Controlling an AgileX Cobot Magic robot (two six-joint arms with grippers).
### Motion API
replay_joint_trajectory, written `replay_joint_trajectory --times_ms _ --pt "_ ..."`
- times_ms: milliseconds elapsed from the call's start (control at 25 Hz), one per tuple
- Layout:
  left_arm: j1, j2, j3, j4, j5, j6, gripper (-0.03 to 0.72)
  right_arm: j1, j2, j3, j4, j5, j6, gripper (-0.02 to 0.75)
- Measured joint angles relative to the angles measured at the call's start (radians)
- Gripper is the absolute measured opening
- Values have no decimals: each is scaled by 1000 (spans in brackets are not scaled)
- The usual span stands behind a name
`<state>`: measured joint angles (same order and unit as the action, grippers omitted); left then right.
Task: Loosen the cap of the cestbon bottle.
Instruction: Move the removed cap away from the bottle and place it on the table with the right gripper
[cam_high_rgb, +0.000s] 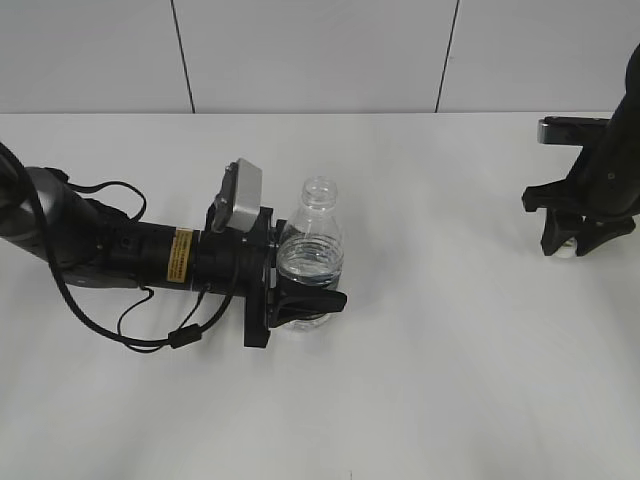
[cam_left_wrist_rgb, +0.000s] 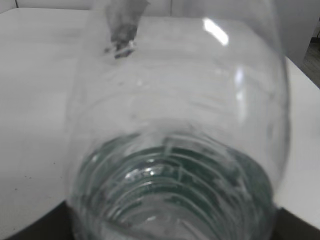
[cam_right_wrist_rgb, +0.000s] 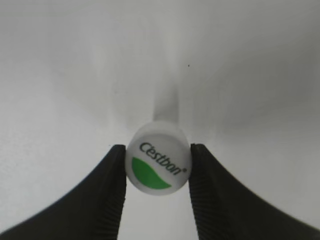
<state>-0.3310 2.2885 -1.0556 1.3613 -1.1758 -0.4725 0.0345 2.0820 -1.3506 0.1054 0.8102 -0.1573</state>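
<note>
- Nearest the camera, in the left wrist view, the clear ribbed bottle (cam_left_wrist_rgb: 175, 150) fills almost the whole picture, blurred by closeness, with the gripper's dark finger showing through the water low down.
- In the exterior view the left gripper (cam_high_rgb: 300, 290) lies low along the white table (cam_high_rgb: 450, 380) and clamps the bottle (cam_high_rgb: 312, 255) around its lower body, jaws closed on it. The grip looks meant to hold it upright and stop it turning.
- The bottle's neck is open; no cap sits on it.
- In the right wrist view the right gripper (cam_right_wrist_rgb: 157, 172) pinches the small white cap (cam_right_wrist_rgb: 158, 160) between its 2 dark ribbed fingers (cam_right_wrist_rgb: 112, 190), jaws narrowed to the cap's width, green mark facing up.
- The right gripper (cam_high_rgb: 575, 240) hangs at the table's far right, well apart from the bottle; by my judgement the cap is already fully off.
</note>
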Motion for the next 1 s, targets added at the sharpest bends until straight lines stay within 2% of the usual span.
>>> replay_joint_trajectory --times_ms 1000 --pt "0 0 0 -1 1 0 407 0 4 0 -12 -39 11 295"
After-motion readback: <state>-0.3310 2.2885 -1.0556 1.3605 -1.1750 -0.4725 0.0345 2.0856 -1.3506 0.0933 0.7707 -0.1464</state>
